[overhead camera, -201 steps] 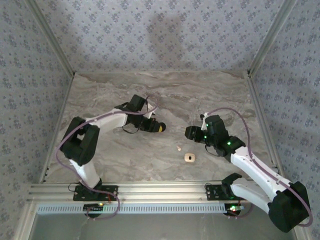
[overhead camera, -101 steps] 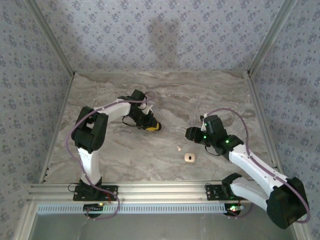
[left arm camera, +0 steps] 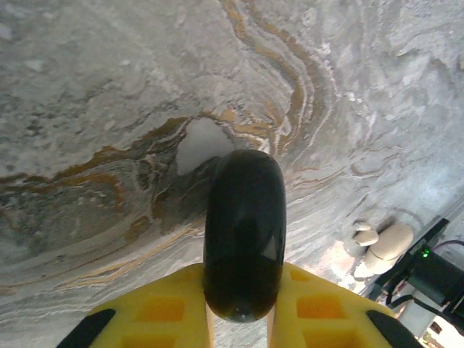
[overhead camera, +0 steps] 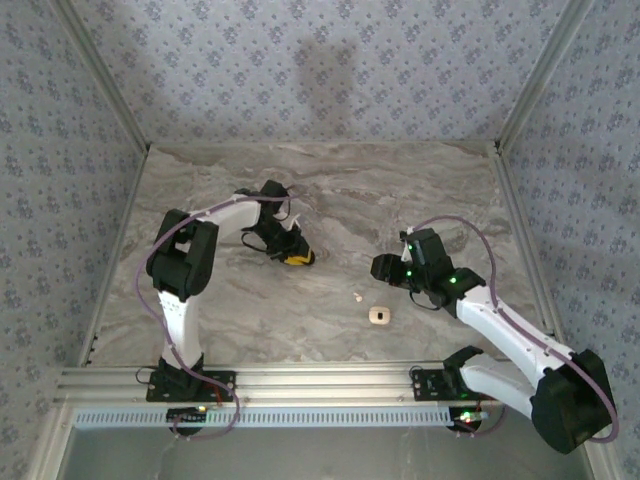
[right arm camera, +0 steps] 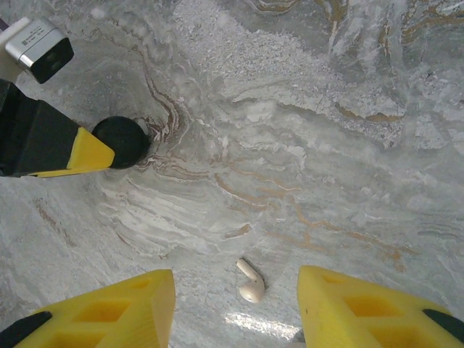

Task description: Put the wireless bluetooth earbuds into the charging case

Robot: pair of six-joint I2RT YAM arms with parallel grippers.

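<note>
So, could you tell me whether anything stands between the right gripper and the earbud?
Nothing visible does: bare table lies between the open right gripper and the pale earbud; the left gripper's black disc is off aside.

Grey marbled table point(overhead camera: 420, 190) (ochre veins), yellow fingers point(right arm camera: 109, 304), glossy black disc point(left arm camera: 244, 232), cream earbud point(right arm camera: 251, 283), beige case point(overhead camera: 379, 316)

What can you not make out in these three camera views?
Top external: the earbud is too small to show which way its stem points.
Left wrist: the charging case is distant and blurred; open or shut is unclear.
Left wrist: the lower edge of the black disc is hidden between the fingers of the left gripper.
</note>
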